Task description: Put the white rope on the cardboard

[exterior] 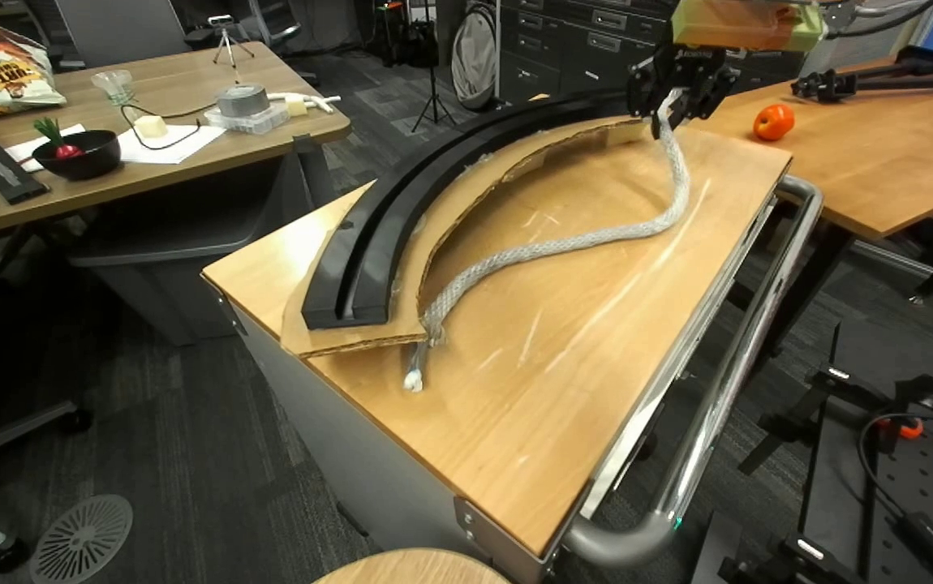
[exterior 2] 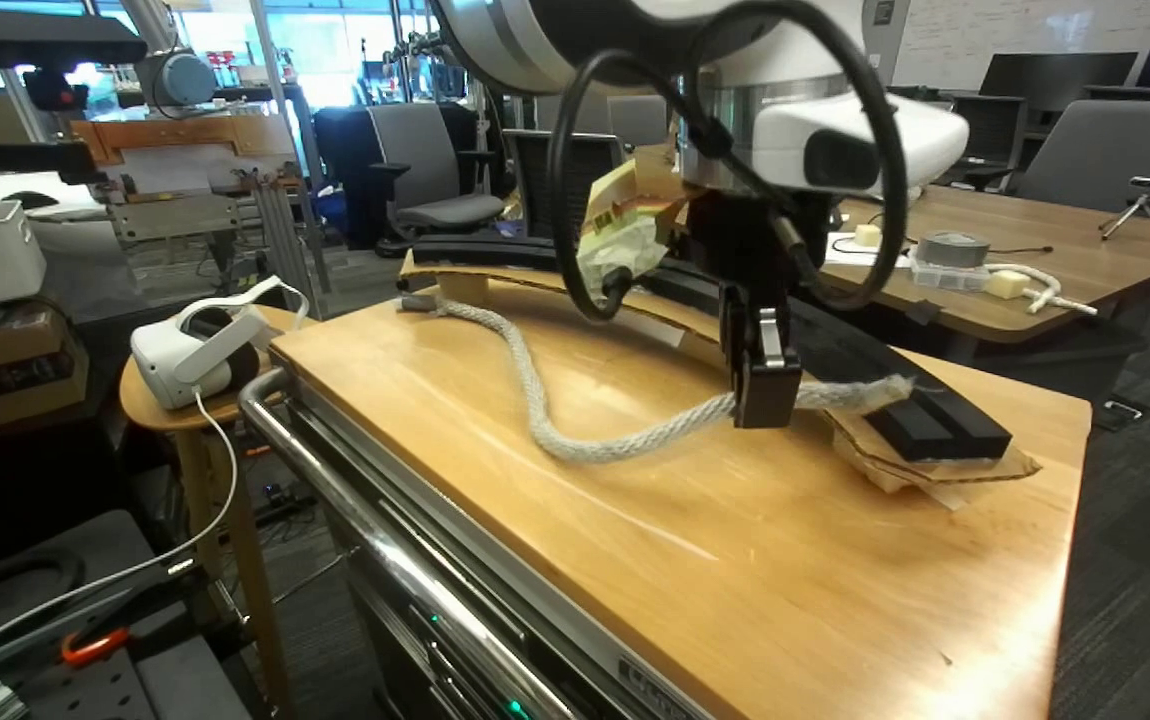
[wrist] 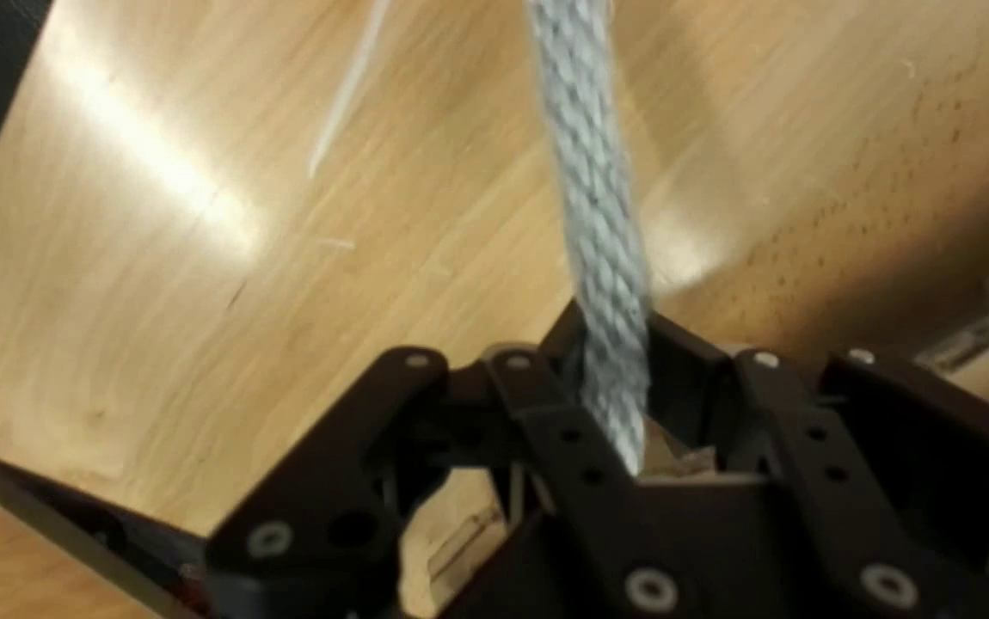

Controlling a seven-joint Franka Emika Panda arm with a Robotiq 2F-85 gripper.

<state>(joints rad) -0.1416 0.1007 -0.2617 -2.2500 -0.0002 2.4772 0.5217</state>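
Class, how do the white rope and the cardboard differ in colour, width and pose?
Colour: the white rope is greyish white, while the cardboard is tan with a black top.
Width: the rope is thin; the cardboard is several times wider.
Pose: the rope winds in an S, gripped by the pincer near one end; the cardboard forms one arc.
Shared: both are long, curving over the wooden tabletop.

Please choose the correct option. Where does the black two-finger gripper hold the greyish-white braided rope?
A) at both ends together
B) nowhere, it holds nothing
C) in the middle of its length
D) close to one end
D: in an exterior view, only a short frayed end of the greyish-white rope sticks out past the black gripper, while most of the rope curves away on the opposite side.
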